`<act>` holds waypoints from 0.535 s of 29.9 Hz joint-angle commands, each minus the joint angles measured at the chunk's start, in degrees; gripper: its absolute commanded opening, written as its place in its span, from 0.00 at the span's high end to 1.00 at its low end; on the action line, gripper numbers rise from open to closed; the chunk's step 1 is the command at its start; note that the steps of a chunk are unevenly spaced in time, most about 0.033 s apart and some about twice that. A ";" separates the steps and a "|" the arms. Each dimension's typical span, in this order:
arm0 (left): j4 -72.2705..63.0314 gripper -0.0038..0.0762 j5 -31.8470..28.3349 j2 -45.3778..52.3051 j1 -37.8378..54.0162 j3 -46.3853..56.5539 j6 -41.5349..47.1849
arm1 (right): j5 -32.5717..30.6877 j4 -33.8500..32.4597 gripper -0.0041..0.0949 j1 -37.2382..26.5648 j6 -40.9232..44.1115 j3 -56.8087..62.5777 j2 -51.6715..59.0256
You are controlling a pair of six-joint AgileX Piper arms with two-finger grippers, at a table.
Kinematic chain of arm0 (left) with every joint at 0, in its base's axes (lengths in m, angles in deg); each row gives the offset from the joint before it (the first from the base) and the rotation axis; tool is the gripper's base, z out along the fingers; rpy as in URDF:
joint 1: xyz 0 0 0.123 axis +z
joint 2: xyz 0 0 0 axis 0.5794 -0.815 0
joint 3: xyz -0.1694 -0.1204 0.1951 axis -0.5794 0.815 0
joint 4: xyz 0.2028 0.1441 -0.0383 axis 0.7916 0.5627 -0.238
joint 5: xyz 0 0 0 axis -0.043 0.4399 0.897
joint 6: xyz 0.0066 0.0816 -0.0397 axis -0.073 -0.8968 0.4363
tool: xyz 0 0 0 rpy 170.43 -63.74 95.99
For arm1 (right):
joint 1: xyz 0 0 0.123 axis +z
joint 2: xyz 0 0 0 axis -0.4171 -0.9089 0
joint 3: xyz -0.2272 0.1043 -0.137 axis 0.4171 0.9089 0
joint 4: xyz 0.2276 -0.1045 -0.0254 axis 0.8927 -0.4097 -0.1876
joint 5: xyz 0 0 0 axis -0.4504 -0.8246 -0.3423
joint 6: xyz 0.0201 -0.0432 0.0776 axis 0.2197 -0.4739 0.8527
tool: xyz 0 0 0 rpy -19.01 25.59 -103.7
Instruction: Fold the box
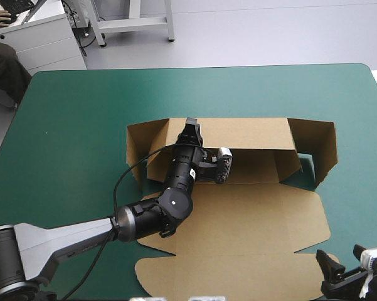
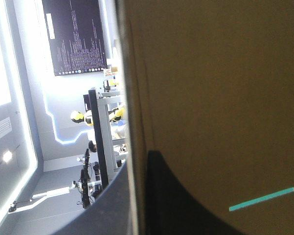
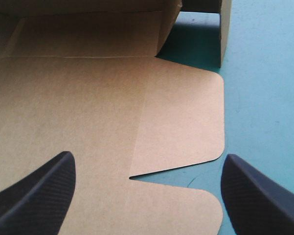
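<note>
The brown box [image 1: 238,213] lies in the middle of the table, its lid and front flaps flat. Its back wall [image 1: 238,133] and the two end flaps stand raised. My left gripper [image 1: 191,125] reaches over the sheet to the left part of the back wall's top edge. In the left wrist view the board [image 2: 210,98] fills the right side, its near edge running between the two black fingers [image 2: 173,200], which are shut on it. My right gripper [image 1: 339,271] hovers open by the box's near right corner. Its view shows a rounded flat flap [image 3: 181,117] ahead of the parted fingers [image 3: 44,191].
The teal-green cover [image 1: 69,125] lies bare to the left, right and beyond the box. The raised right end flap [image 1: 323,147] stands near the table's right side. A teal-green strip [image 2: 261,199] shows through a slot in the board.
</note>
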 commanded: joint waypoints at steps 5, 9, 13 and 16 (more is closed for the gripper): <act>5.94 0.96 1.41 2.49 -0.10 -1.13 -0.15 | 3.96 -12.53 0.18 -0.29 4.26 -14.49 -17.63; 5.94 0.96 1.31 2.49 -0.10 -1.13 -0.15 | 3.88 -20.10 0.18 -0.29 5.32 -21.39 -28.69; 5.94 0.96 1.39 2.49 -0.10 -1.13 -0.15 | 3.88 -19.97 0.18 -0.29 3.55 -29.55 -39.47; 5.94 0.96 1.39 2.49 -0.10 -1.13 -0.15 | 3.12 -19.97 0.18 -0.29 1.47 -35.80 -46.15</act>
